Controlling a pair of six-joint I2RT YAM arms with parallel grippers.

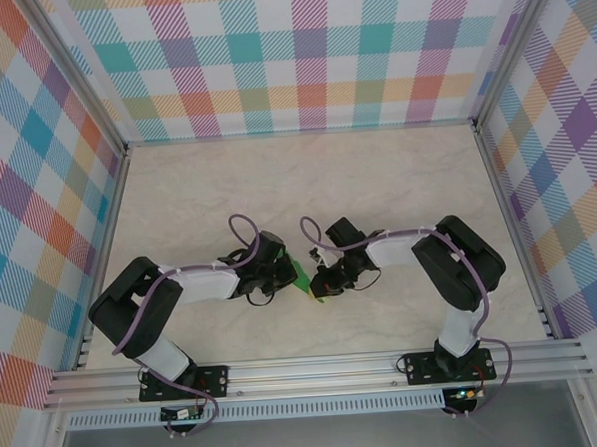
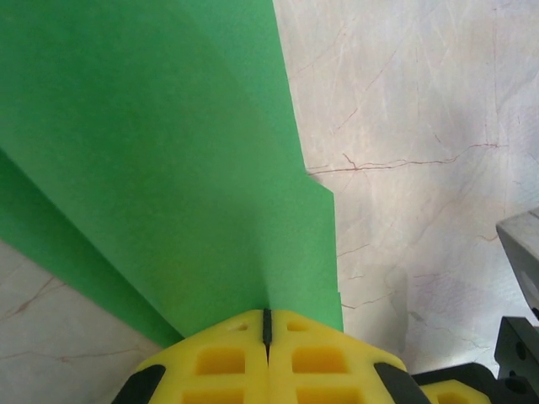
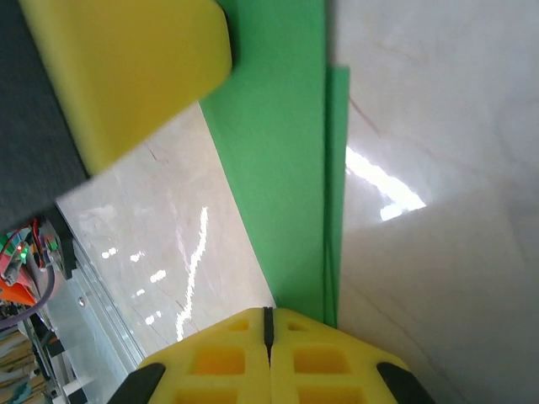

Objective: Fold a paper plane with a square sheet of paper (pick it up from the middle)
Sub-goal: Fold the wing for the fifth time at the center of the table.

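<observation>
The square sheet of paper (image 1: 303, 277) is bright green and folded into a narrow layered strip. It lies flat on the marble table between the two arms. My left gripper (image 1: 287, 274) is shut, its yellow fingertips (image 2: 227, 337) down on the near edge of the paper (image 2: 168, 168). My right gripper (image 1: 320, 279) is shut too, and its fingertips (image 3: 312, 337) meet the end of the paper (image 3: 282, 168) from the opposite side. In the right wrist view the left gripper's yellow finger (image 3: 135, 67) rests over the far part of the strip. I cannot tell whether either gripper pinches the paper.
The pale marble tabletop (image 1: 306, 183) is open behind the grippers. Checked walls (image 1: 300, 53) close it in on three sides, and a metal rail (image 1: 316, 368) runs along the near edge. Part of the right gripper's dark body (image 2: 518, 337) sits close beside the left one.
</observation>
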